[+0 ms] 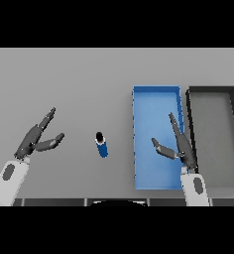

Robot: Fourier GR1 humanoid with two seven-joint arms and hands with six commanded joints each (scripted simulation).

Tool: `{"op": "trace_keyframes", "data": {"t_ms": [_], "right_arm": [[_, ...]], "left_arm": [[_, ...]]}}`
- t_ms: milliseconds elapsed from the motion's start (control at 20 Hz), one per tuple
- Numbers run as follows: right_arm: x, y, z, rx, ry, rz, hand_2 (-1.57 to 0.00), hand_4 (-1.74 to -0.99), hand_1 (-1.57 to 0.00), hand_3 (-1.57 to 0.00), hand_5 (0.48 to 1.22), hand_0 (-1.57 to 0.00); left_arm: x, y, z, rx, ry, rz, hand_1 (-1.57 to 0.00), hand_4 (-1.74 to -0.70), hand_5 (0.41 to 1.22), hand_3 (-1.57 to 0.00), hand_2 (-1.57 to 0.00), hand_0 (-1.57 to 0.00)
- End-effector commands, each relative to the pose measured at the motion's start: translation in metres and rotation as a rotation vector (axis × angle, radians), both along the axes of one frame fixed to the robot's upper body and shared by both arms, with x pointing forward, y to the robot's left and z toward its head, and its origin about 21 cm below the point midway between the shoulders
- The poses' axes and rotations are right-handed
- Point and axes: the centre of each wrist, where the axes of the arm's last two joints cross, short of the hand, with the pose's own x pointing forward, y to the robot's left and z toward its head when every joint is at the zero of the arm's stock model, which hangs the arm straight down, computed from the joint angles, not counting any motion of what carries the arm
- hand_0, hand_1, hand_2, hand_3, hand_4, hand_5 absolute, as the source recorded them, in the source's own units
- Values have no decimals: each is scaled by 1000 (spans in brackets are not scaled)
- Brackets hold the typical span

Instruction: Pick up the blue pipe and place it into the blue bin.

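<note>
The blue pipe (101,144) stands upright on the counter (79,79), between both spread, empty robot hands, left (37,139) and right (177,146). The right one hovers over the blue bin (156,90); a careless reach could tip the pipe and roll it away

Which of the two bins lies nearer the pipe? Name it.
The blue bin. It lies just right of the blue pipe; the dark grey bin lies beyond it, further right.

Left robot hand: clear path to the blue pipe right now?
Probably yes. The left robot hand is open, and only bare table lies between it and the blue pipe, which stands apart from the blue bin.
</note>
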Motion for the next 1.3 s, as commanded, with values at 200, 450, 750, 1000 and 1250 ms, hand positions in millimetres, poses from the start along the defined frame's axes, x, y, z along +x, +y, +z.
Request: {"op": "trace_keyframes", "data": {"t_ms": [200,450,750,1000,1250], "right_arm": [[2,1,2,20,19,1,1,-1214,1,1,581,1],[0,1,6,26,6,10,1,-1219,1,1,572,1],[-1,3,3,27,21,4,1,-1210,1,1,564,1],[0,1,1,37,25,2,1,-1205,1,1,554,1],[-2,-1,0,54,23,-4,1,-1201,1,1,548,1]], "left_arm": [[-23,-22,11,68,84,-175,1,-1005,530,1,1,1],[-38,-56,-1,130,176,-299,1,-1075,472,1,1,1],[-33,-97,-17,80,145,-372,1,-1149,484,1,1,1],[-21,-120,-36,34,149,-346,1,-1126,487,1,1,1],[-12,-138,-57,8,163,-315,1,-1120,494,1,1,1]]}}
